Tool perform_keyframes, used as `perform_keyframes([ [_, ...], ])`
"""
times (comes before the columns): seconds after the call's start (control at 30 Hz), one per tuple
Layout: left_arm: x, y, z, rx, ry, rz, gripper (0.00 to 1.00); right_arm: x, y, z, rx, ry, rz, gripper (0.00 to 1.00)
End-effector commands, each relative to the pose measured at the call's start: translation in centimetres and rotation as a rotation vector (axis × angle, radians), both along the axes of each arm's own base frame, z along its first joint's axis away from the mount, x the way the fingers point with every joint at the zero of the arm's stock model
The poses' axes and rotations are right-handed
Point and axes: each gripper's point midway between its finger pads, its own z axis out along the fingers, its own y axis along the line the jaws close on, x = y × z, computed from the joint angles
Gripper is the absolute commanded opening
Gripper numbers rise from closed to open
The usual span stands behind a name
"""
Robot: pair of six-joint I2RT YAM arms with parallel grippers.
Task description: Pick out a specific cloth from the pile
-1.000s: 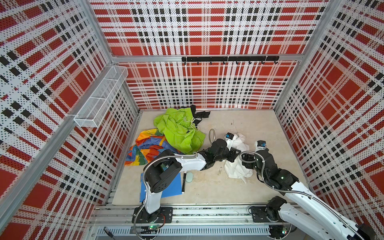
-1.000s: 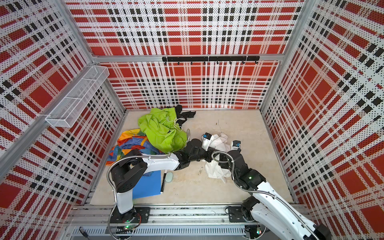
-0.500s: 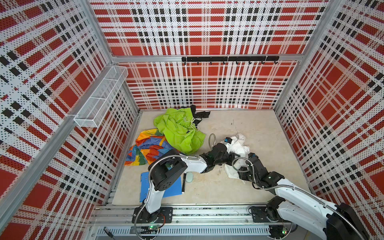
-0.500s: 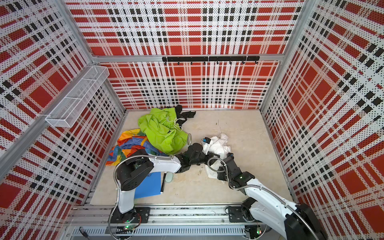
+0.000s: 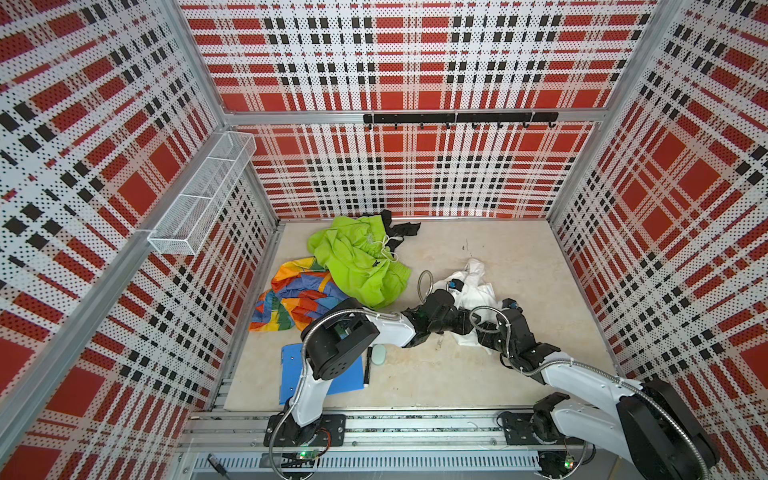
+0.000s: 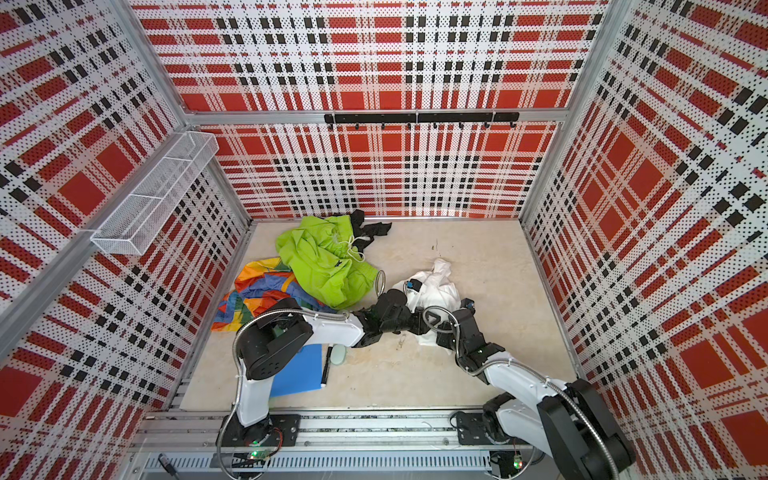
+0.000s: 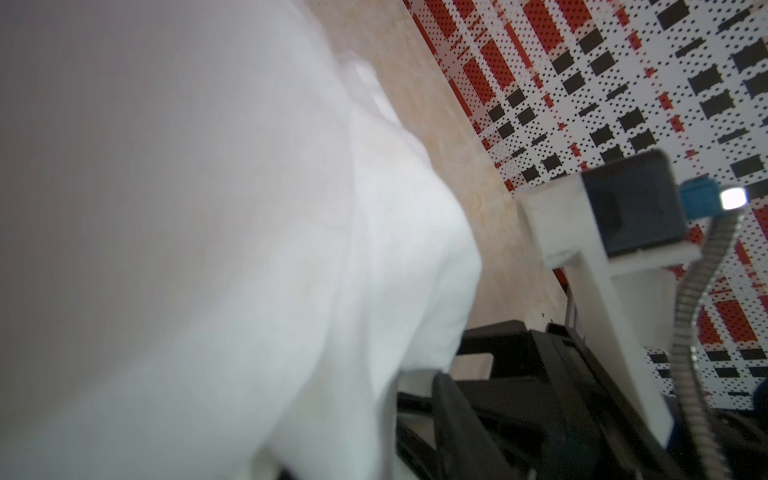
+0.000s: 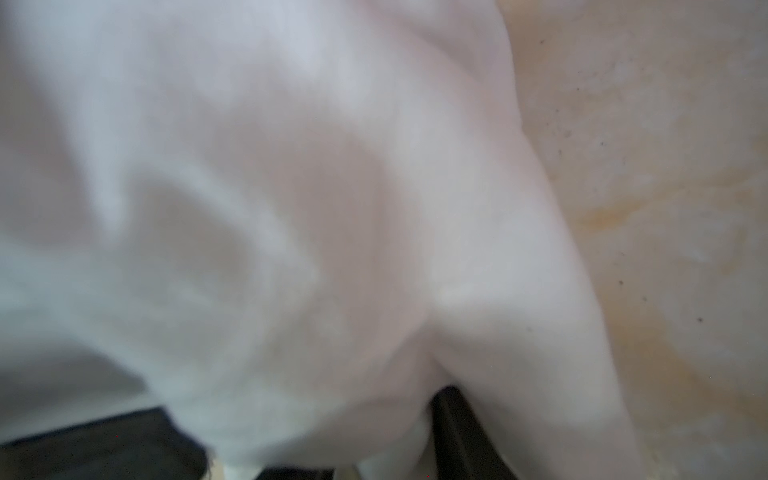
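Red, black and white plaid walls box in a beige tabletop, and both arms reach low across the middle of it. At the tips, the left gripper and the right gripper meet almost nose to nose at the near edge of the cloth, both buried in its folds. I cannot tell whether either pair of jaws is apart or pinched on fabric. From above the black housings cover them, and each wrist view is filled with blurred white fabric and a dark sliver of finger.

Outward from there, the cloth lies crumpled in a loose white heap on the bare tabletop. It sits to the right of the pile, with a narrow strip of surface between it and the lime-green garment. That garment lies over a rainbow cloth, and a black garment pokes out behind. A blue folder and a pen lie near the left arm's base.

The cloth looks light, limp and thin. I expect it to sag and trail rather than rise as one piece. A thick bunched fold or a hem should hold better than a single layer, which could slide out.

No brand, label or lettering is readable anywhere from where I stand.
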Motion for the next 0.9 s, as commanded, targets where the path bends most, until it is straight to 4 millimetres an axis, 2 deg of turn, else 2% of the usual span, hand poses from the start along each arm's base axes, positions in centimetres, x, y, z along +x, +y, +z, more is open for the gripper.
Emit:
perform_keyframes([
  [0.0,-0.9,-0.4,1.9,-0.016,-0.020,-0.044,0.44,1.8,0.5,3.3,0.052,-0.129,-0.010,0.42],
  [0.13,-0.7,0.2,4.7,-0.021,-0.062,-0.043,0.46,1.2,0.2,4.6,0.054,-0.149,-0.006,0.44],
  [0.3,0.5,2.3,8.1,0.007,-0.107,-0.005,0.52,0.3,-0.2,6.4,0.066,-0.171,-0.008,0.48],
  [0.5,2.8,5.4,10.5,0.068,-0.135,0.056,0.59,-0.5,-0.3,7.1,0.079,-0.158,0.002,0.55],
  [0.6,4.0,6.9,11.2,0.086,-0.145,0.088,0.62,-0.7,-0.3,7.1,0.077,-0.151,0.003,0.60],
  [0.7,6.1,8.6,11.2,0.116,-0.152,0.145,0.68,-0.9,-0.6,6.5,0.059,-0.126,-0.006,0.65],
  [0.87,10.0,10.2,9.3,0.173,-0.121,0.229,0.83,-1.4,-0.8,4.8,0.043,-0.074,-0.009,0.70],
])
